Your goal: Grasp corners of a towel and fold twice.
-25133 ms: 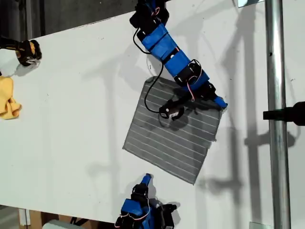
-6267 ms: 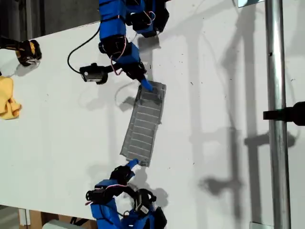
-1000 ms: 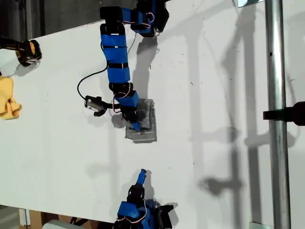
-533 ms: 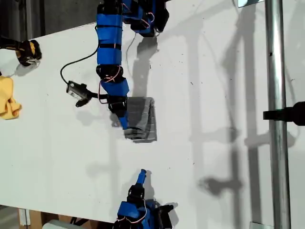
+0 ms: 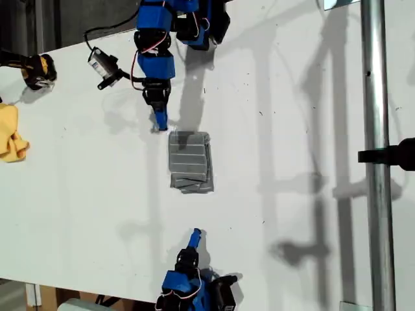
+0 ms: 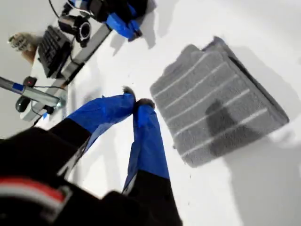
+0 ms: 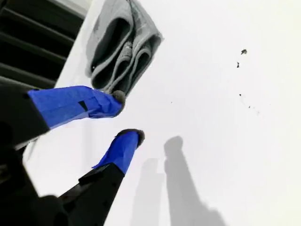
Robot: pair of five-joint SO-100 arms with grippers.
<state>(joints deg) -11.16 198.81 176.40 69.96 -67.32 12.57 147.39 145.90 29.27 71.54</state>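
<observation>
The towel [image 5: 190,161] lies folded into a small grey striped rectangle in the middle of the white table [image 5: 292,214]. In the first wrist view the towel [image 6: 216,103] shows its striped top face. The second wrist view shows the towel [image 7: 120,52] from its layered, folded end. My first gripper [image 5: 159,125] hangs just off the towel's upper left corner in the exterior view, shut and empty, its tips touching [image 6: 138,101]. My second gripper [image 5: 196,232] rests near the table's bottom edge in the exterior view, a little short of the towel, open with nothing between its fingers [image 7: 128,116].
A yellow cloth [image 5: 11,139] and a black-and-yellow object [image 5: 35,70] sit at the exterior view's left edge. A metal pole [image 5: 375,129] with a black clamp [image 5: 392,155] runs down the exterior view's right. A keyboard [image 6: 51,44] lies beyond the table.
My first gripper has left the folded towel and pulled back toward the exterior view's top. The towel stays folded small. My second arm has barely moved.
</observation>
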